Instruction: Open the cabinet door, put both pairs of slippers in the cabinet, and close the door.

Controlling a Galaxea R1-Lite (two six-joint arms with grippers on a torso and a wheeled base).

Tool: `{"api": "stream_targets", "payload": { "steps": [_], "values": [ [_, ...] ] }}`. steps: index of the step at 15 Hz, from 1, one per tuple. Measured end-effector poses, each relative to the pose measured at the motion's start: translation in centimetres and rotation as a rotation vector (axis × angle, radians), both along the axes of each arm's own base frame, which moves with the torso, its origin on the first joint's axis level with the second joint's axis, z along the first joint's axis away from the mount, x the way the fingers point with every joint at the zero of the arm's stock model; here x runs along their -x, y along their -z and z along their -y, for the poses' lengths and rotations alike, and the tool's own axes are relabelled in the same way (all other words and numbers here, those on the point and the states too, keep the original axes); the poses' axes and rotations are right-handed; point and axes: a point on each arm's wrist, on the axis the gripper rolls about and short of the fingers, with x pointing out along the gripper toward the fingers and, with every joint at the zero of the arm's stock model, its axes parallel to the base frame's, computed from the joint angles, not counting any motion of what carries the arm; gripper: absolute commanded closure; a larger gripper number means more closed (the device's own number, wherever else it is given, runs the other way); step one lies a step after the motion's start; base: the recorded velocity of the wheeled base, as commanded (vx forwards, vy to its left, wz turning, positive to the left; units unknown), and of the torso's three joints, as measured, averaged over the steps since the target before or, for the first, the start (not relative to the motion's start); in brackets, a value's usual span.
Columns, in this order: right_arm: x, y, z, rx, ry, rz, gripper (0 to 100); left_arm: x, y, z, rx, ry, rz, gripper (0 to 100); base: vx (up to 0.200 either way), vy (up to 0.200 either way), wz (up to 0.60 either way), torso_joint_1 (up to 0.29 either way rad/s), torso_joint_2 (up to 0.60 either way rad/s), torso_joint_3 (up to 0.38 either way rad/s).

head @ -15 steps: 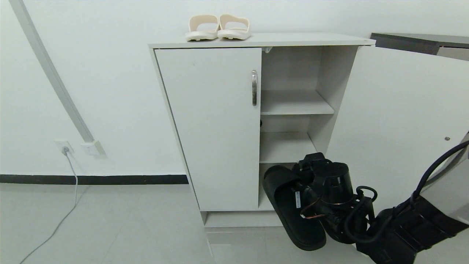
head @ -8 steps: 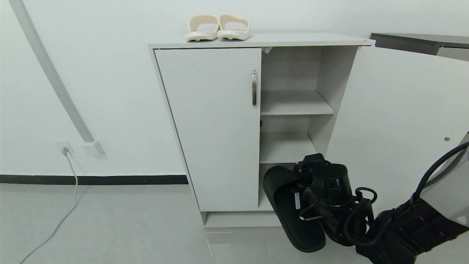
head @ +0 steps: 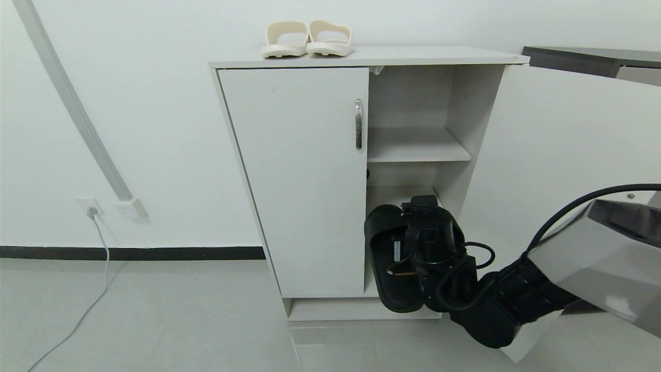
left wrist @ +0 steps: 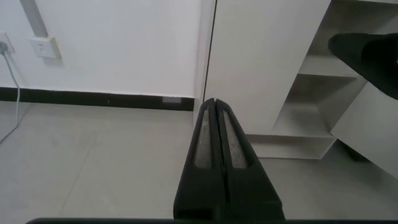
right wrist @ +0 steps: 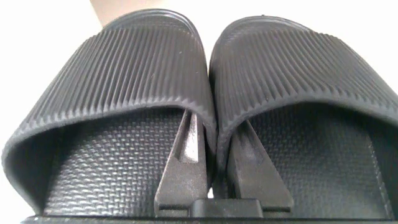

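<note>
Right jaws first: my right gripper (right wrist: 217,124) is pinching the black slippers (right wrist: 143,74). 1 finger is tucked under each strap, so the 2 inner strap walls get squeezed together between them. From the head view, that pair hangs upright at the open right half of the cabinet (head: 413,54). Its top end is about level with the lower shelf (head: 392,194) and its bottom end is down by the cabinet's base. Can't tell if it's touching anything inside.

Right door (head: 557,155) is swung wide and left door (head: 299,181) is closed. Beige slippers (head: 307,39) sit side by side on top of the cabinet.

Left gripper (left wrist: 214,134) has its 2 fingers pressed flat together, well above the floor (left wrist: 93,162), facing the cabinet.
</note>
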Motion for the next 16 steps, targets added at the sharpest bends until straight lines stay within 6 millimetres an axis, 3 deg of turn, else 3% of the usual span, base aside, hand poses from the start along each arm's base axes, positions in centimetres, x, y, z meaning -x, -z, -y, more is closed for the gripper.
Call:
{"api": "stream_targets", "payload": {
  "steps": [3,10,16],
  "values": [
    [-0.9,1.2,-0.8,0.006,0.006,-0.005,100,0.0,0.0,0.0,0.0,0.0,0.0,100,0.0,0.0,0.0,0.0,0.0,0.0],
    [-1.3,2.2,-0.8,0.012,0.015,-0.019,100,0.0,0.0,0.0,0.0,0.0,0.0,100,0.0,-0.2,0.0,0.004,0.0,0.002],
    [-0.7,2.6,-1.0,-0.05,-0.102,-0.014,100,0.0,0.0,0.0,0.003,0.001,0.001,100,0.0,0.0,0.0,0.0,0.0,0.0]
  ]
}}
